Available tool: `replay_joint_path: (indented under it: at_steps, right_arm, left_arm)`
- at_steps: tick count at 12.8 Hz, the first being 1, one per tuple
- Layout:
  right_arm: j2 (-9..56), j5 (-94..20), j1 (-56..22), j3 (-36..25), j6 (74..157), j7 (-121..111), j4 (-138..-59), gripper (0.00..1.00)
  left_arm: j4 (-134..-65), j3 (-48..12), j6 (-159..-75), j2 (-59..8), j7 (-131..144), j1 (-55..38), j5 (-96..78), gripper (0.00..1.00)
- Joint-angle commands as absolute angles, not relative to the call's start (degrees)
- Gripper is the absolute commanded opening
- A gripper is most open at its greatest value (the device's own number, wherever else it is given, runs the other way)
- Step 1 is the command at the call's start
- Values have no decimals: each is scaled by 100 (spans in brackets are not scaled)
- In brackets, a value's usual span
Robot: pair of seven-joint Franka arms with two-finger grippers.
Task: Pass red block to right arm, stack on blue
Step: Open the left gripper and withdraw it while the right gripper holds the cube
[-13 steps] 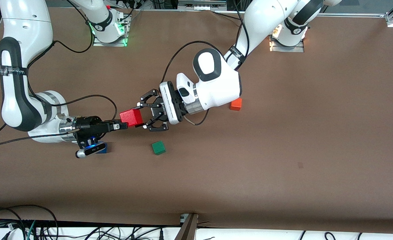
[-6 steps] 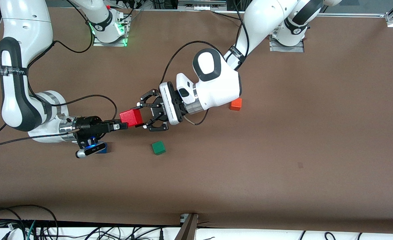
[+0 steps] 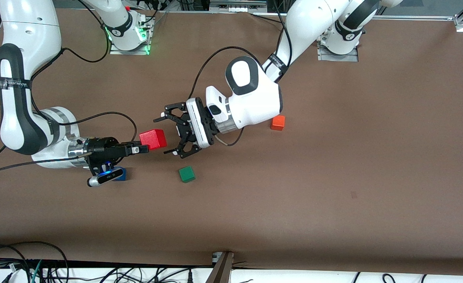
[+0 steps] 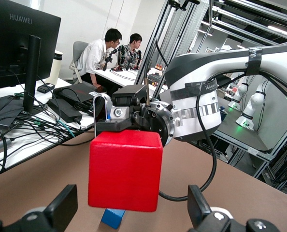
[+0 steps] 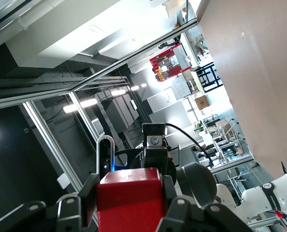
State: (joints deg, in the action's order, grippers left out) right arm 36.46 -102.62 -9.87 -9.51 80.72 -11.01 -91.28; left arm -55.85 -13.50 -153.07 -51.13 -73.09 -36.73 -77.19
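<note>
The red block (image 3: 153, 138) hangs above the table, with my right gripper (image 3: 148, 146) shut on it. In the right wrist view its fingers (image 5: 170, 198) press on both sides of the red block (image 5: 129, 208). My left gripper (image 3: 166, 133) faces the block and is open, its fingers (image 4: 61, 208) standing apart from the red block (image 4: 125, 169). The blue cube (image 3: 120, 174) lies on the table, half hidden under the right wrist camera. It also shows below the held block as the blue cube (image 4: 113, 217).
A green cube (image 3: 186, 174) lies on the table below the left gripper, nearer the front camera. An orange cube (image 3: 278, 122) sits beside the left arm's wrist housing. A black cable (image 3: 109, 114) loops over the right wrist.
The left gripper has opened and let go of the red block. The right gripper keeps the block and has barely moved.
</note>
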Motion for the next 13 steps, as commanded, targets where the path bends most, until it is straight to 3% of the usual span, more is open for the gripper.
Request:
replay_joint_path:
  at_steps: [1,5,12,13]
  right_arm:
    - [3577,-10493,-958,-940,8016,-1090,-9167,33]
    - [3586,-10521,-949,-949,8016,-1116,-9158,33]
    - [3577,-10320,-940,-993,8051,-1151,-9062,33]
    - [3577,-10153,-940,-1002,8094,-1134,-8975,33]
  left_arm:
    - [-5511,-1283,-15328,-5150,-7304,-3692,-7805,100]
    - [-5520,-1143,-15014,-5133,-7278,-3447,-7342,100]
    - [-5511,-1082,-11949,-5106,-6328,-1954,-5144,100]
    - [-5519,-681,-11266,-4993,-6250,-1890,-4802,100]
